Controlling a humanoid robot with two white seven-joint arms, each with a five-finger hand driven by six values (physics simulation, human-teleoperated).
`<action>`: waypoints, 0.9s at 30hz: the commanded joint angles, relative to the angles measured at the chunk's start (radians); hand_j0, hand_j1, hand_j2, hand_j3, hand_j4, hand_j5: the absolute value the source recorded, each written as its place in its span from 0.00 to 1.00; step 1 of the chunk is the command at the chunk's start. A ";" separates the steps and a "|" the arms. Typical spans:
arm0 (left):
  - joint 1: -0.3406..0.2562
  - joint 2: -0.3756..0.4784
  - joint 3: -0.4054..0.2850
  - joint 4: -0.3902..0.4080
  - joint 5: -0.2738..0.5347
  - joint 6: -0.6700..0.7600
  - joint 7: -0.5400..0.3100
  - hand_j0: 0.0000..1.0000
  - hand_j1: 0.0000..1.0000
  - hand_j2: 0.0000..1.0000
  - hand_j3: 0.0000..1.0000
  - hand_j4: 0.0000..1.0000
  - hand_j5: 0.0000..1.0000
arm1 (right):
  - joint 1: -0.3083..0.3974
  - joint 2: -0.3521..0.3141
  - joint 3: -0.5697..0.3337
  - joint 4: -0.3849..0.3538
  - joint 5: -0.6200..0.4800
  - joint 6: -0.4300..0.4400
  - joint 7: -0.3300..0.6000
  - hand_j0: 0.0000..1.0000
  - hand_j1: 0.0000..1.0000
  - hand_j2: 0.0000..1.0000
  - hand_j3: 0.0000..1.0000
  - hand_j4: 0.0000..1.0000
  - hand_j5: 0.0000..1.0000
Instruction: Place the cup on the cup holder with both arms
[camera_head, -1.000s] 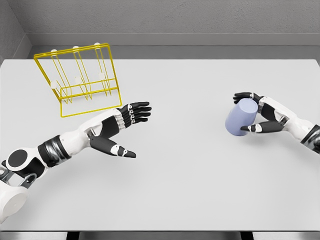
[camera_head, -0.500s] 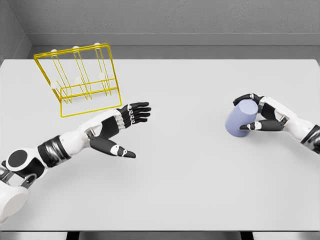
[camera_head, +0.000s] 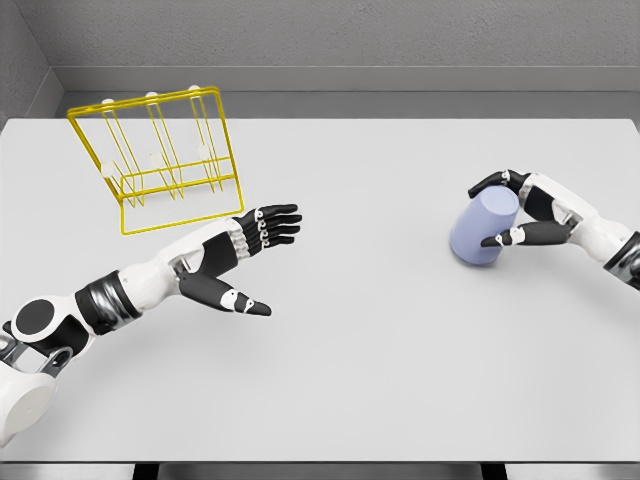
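Between the dark fingers and thumb of the right hand (camera_head: 522, 212), at the right side of the head view, sits one lavender cup (camera_head: 483, 228), tilted with its upper end leaning toward the palm; the upper fingers (camera_head: 487, 184) curl over its top edge and the thumb (camera_head: 502, 240) presses its lower side, so the hand is closed around the cup. Whether the cup's lower end touches the white table (camera_head: 400, 330) or hangs just above it cannot be told. Well apart from those fingers, across the table toward the left, the left hand (camera_head: 228, 262) lies low over the surface with its four fingers (camera_head: 275, 222) stretched out straight and close together, pointing right, and the thumb (camera_head: 245, 304) splayed wide below them; it holds nothing and touches nothing that shows. Just beyond and to the left of those outstretched fingertips stands one yellow wire cup holder (camera_head: 160, 160), near them but apart, with three white-tipped pegs showing along its top rail. There are two white arms, one cup and one holder in all.
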 joint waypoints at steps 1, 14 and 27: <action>0.000 0.001 0.000 0.000 0.007 0.000 0.000 1.00 1.00 1.00 1.00 1.00 1.00 | -0.002 0.020 -0.001 -0.003 -0.011 0.001 0.000 0.57 0.57 0.57 0.57 0.57 0.57; 0.002 0.001 0.002 0.000 0.005 0.000 0.000 1.00 1.00 1.00 1.00 1.00 1.00 | -0.028 0.053 0.007 -0.045 -0.010 0.003 0.000 0.56 0.56 0.56 0.56 0.56 0.56; 0.000 0.002 0.002 0.002 0.005 0.001 0.001 1.00 1.00 1.00 1.00 1.00 1.00 | -0.072 0.104 0.059 -0.095 -0.010 0.006 0.000 0.55 0.55 0.55 0.55 0.55 0.55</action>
